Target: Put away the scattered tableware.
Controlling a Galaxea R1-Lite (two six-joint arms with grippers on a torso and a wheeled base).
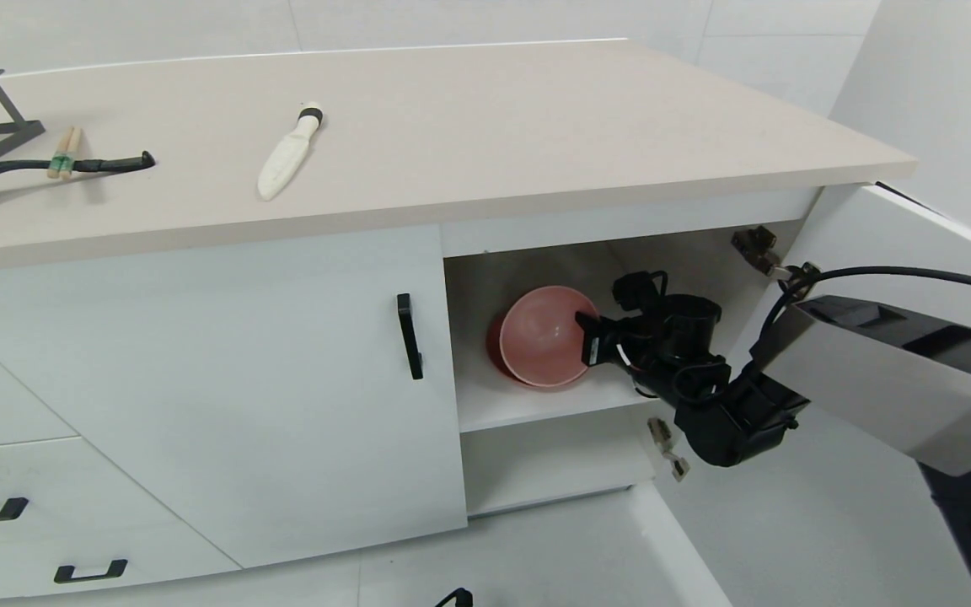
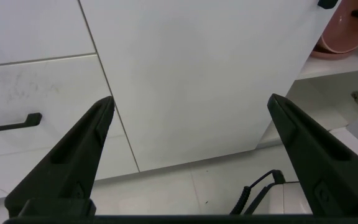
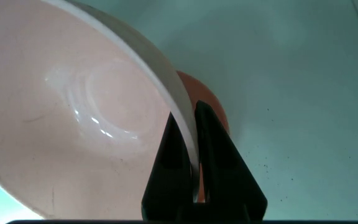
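Inside the open right-hand compartment of a white cabinet (image 1: 241, 379), on its upper shelf (image 1: 519, 409), a pink bowl (image 1: 540, 335) is tipped on its side with its hollow facing outward. The right gripper (image 1: 588, 337) is clamped on the bowl's rim, one finger inside and one outside, as the right wrist view shows close up, where the gripper (image 3: 194, 155) pinches the bowl (image 3: 73, 106) at its edge. An orange dish (image 3: 207, 102) sits just behind the bowl, touching or nearly touching it. The left gripper (image 2: 191, 102) hangs low in front of the closed cabinet door, its fingers spread wide and holding nothing. On the beige countertop (image 1: 494, 126) above lie a white utensil (image 1: 287, 156) and, well to its left, a pair of wooden chopsticks (image 1: 64, 153) beside a black cable (image 1: 110, 163).
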